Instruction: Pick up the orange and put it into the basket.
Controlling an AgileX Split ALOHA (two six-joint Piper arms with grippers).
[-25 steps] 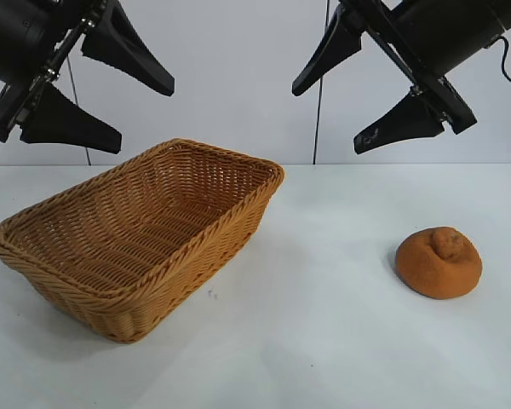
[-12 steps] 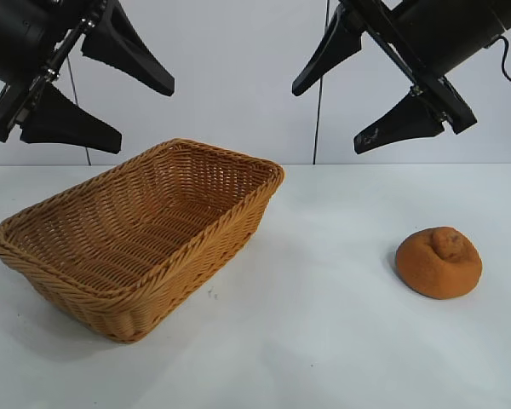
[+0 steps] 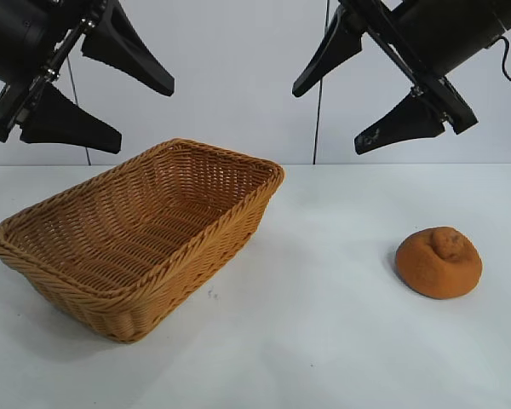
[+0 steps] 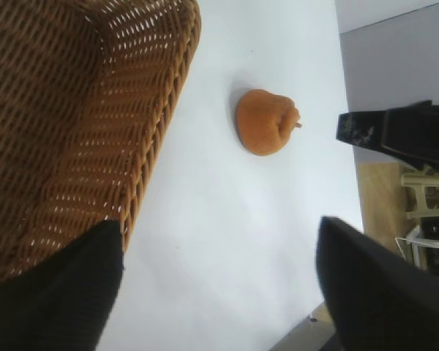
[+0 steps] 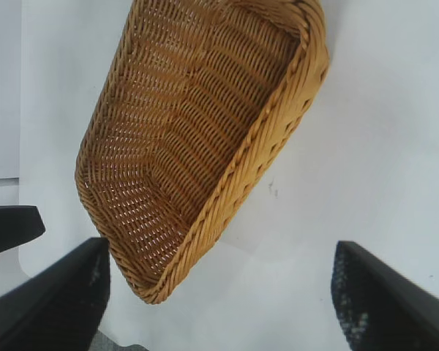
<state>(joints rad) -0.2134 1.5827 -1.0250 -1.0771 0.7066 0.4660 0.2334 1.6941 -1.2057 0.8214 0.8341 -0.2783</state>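
Note:
The orange (image 3: 439, 262), dull brownish and lumpy with a knob on top, rests on the white table at the right; the left wrist view also shows the orange (image 4: 266, 121), lying apart from the basket. The tan wicker basket (image 3: 145, 230) stands empty at the left, and its braided rim (image 5: 278, 139) shows in the right wrist view. My left gripper (image 3: 145, 115) hangs open high above the basket. My right gripper (image 3: 326, 119) hangs open high above the table, up and to the left of the orange. Neither holds anything.
The white table (image 3: 324, 341) spreads between basket and orange, with a pale wall behind. A thin dark cable (image 3: 320, 102) runs down the wall at the middle. In the left wrist view the table's edge (image 4: 307, 322) and some furniture (image 4: 428, 219) show beyond it.

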